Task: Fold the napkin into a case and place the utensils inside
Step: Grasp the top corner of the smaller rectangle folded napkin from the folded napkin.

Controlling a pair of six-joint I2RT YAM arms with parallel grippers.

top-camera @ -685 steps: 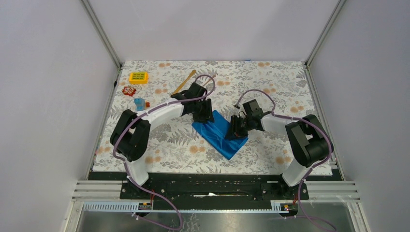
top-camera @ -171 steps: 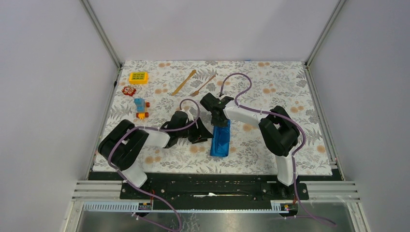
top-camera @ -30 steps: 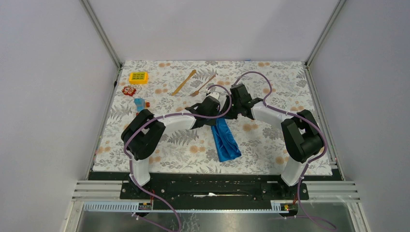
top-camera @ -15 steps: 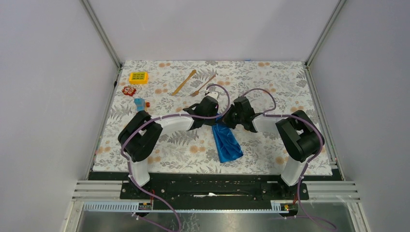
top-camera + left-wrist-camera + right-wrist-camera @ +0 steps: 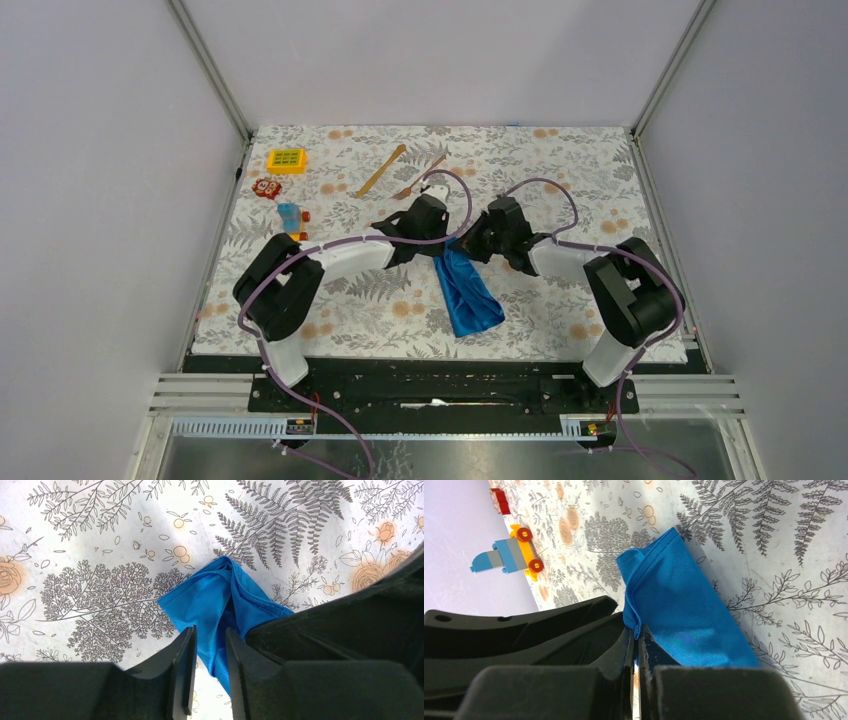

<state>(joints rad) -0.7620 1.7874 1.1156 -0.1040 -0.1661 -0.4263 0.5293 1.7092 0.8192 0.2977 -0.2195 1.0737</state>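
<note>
Inward, left arm (image 5: 350, 255) and right arm (image 5: 560, 258) meet at the napkin (image 5: 468, 292).

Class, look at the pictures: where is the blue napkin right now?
Seen from the top camera, the napkin lies folded into a strip near the table's middle, its far end between the left gripper and the right gripper, which pinches it.

Plain pale lavender-grey walls close the space: a back wall (image 5: 440, 60) across the top, a left wall (image 5: 100, 200) and a right wall (image 5: 760, 200). Slanting aluminium posts (image 5: 210, 70) mark the corners. The table (image 5: 560, 160) at centre carries a grey fern and peach flower print, evenly lit. Aluminium rails (image 5: 200, 395) cross the bottom.
</note>
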